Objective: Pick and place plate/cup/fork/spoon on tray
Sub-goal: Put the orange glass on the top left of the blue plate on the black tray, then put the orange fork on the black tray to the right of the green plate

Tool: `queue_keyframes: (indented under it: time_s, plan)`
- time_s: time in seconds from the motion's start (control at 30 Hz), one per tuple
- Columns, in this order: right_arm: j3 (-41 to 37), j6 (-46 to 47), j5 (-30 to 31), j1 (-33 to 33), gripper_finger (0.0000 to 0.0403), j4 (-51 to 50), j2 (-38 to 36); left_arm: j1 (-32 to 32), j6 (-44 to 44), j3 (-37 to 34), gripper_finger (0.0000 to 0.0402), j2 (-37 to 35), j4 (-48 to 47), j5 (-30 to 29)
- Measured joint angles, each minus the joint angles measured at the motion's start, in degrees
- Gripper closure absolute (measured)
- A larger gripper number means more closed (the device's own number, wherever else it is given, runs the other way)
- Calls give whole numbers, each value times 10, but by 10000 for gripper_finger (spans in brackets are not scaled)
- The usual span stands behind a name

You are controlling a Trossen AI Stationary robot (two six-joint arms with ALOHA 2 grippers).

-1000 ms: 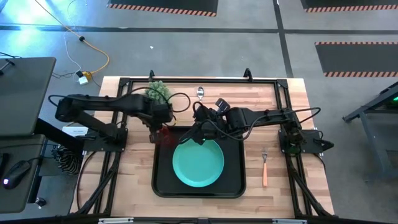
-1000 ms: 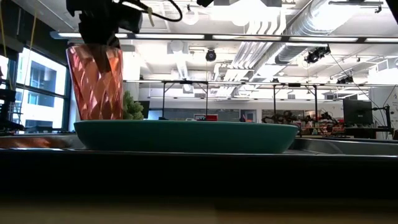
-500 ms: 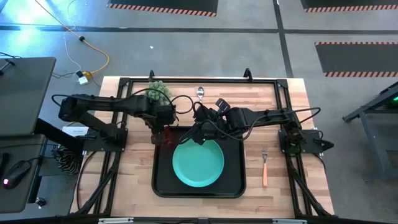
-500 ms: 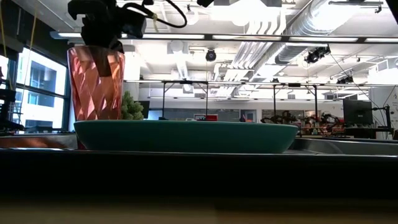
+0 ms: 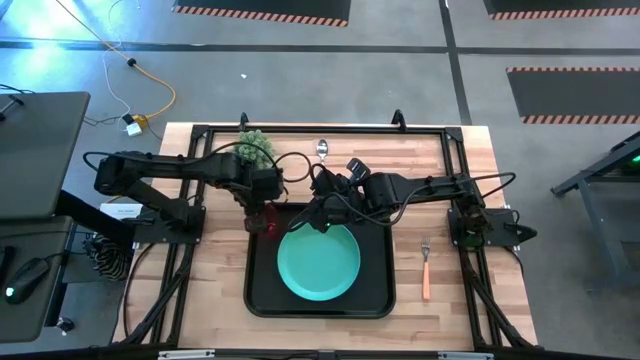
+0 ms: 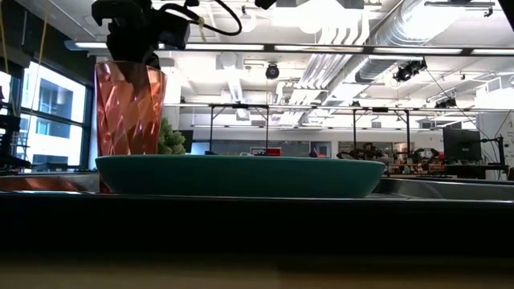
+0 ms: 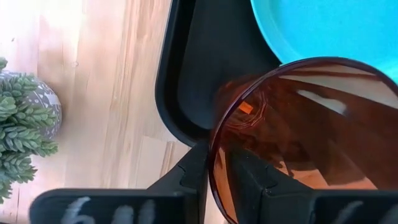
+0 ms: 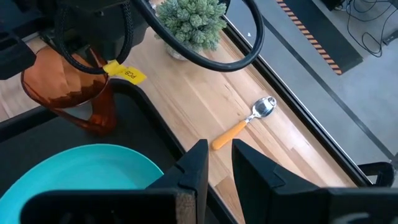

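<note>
The red-orange cup point(image 5: 266, 222) is at the far-left corner of the black tray point(image 5: 375, 300), and my left gripper point(image 5: 262, 212) is slightly open around its rim. The cup stands upright in the low view point(image 6: 128, 108), where the plate hides its base. The teal plate point(image 5: 318, 262) lies flat in the tray. My right gripper point(image 5: 316, 218) is partly open and empty over the plate's far edge. The spoon point(image 5: 322, 150) lies on the table by the far edge. The fork point(image 5: 426, 270) lies on the table right of the tray. My left gripper is loosely around the cup's wall at the rim point(image 7: 214, 134), with one finger point(image 7: 249, 180) inside the cup and one point(image 7: 193, 171) outside. The fingers come from above, pointing down. The cup is upright below them point(image 8: 74, 93); I cannot tell whether its base touches the tray floor.
A spiky green plant in a grey pot point(image 5: 255, 147) stands on the table just beyond the tray's far-left corner, close to my left arm. A black frame runs along the table's far and side edges. Bare tray floor shows near and right of the plate.
My left gripper has carried the cup a little toward the table's right and near edges and slightly down, over the tray's far-left corner. The cup was slightly tilted and now stands upright. The gripper has begun to open around it.
</note>
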Motion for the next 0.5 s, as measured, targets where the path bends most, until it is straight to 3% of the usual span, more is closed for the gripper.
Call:
queue_keyframes:
  time_s: [0.5]
  plan:
    - [0, 2, 0, 0, 339, 0, 0, 0, 0, 6, 293, 0, 6, 1]
